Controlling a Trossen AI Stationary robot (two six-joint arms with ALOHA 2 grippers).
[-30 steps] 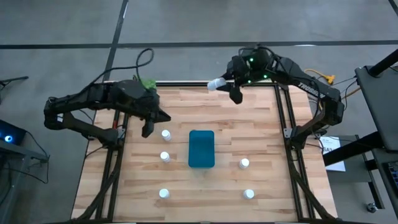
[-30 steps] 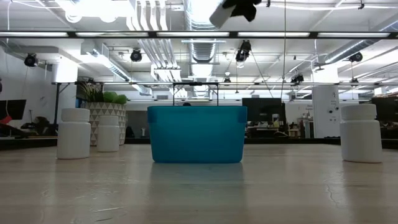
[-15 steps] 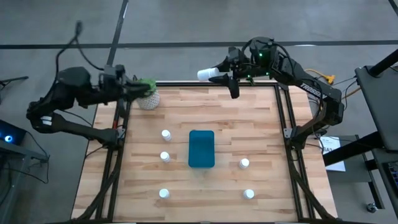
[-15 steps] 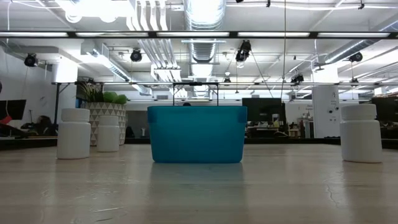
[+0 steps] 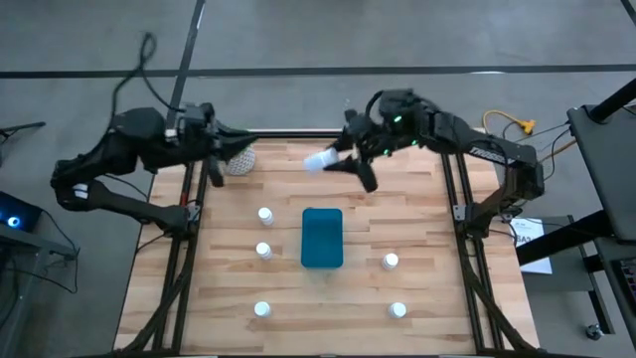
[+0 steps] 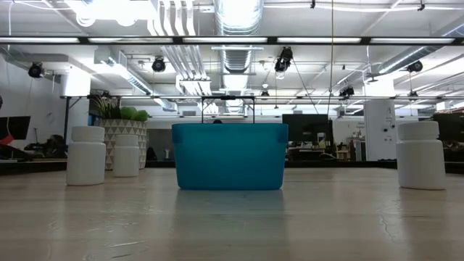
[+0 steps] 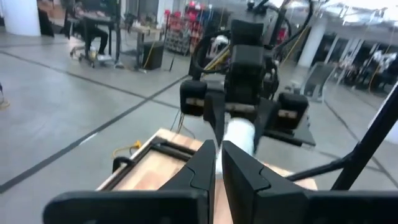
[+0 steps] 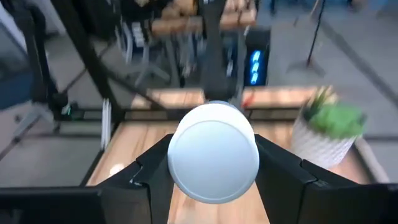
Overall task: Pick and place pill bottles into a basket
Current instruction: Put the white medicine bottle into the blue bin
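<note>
The right gripper [image 5: 336, 159] is clamped on one pill bottle [image 5: 319, 160], held sideways above the table's [image 5: 417, 229] far end — short of the basket [image 5: 322, 237] at mid-table, presumably in transit to it. Five more pill bottles stand around the basket, on both its sides. The left gripper [image 5: 221, 149] waits near the plant pot [image 5: 238, 159], fingers [image 7: 202, 168] together and empty — clear of the carry path.
</note>
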